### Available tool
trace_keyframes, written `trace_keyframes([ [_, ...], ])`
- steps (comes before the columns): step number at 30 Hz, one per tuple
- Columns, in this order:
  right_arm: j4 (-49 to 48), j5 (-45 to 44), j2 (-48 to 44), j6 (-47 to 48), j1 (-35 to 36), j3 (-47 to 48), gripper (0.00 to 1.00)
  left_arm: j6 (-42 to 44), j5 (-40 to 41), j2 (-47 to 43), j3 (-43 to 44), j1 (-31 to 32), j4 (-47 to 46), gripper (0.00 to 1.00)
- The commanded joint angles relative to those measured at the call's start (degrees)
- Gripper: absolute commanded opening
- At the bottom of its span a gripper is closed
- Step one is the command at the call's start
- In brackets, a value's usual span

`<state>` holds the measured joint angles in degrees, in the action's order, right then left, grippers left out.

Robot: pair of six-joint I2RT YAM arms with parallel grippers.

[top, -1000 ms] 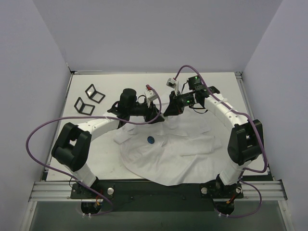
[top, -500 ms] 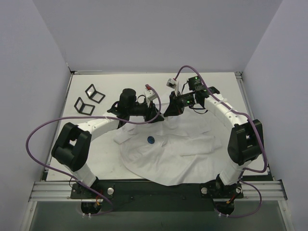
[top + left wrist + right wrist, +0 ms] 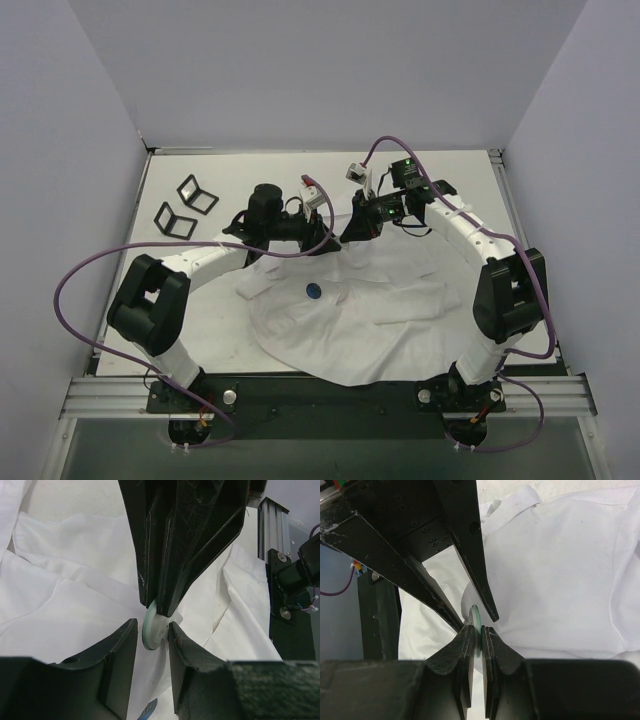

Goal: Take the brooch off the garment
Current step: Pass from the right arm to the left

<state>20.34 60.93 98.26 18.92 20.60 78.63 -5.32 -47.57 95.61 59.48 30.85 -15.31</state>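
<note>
Wrist views: right pincer [image 3: 479,628] pinched a thin pale-green round disc [image 3: 475,614]; left pincer [image 3: 152,626] spread astride it, over the white fabric shirt [image 3: 65,595]. Overhead, the disc was indiscernible.

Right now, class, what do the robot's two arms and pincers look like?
Both the left arm and right arm have white links with bulky black joint housings. A purple cable loops along each. A green light glows on the right arm. The left pincer and right pincer have black, tapering, scuffed fingers.

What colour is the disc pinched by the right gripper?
The disc is pale green-rimmed, white-faced; left wrist view shows it best.
</note>
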Motion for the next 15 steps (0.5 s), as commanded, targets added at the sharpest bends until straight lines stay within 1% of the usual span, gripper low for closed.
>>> trace_keyframes([
  [1,-0.7,2.9,-1.3,0.2,-0.1,-0.1,0.0,-0.4,0.5,0.1,0.0,-0.5,-3.5,0.41],
  [15,-0.7,3.1,-1.3,0.3,0.0,-0.2,0.0,-1.4,3.5,0.9,-0.2,-0.4,-4.4,0.4],
])
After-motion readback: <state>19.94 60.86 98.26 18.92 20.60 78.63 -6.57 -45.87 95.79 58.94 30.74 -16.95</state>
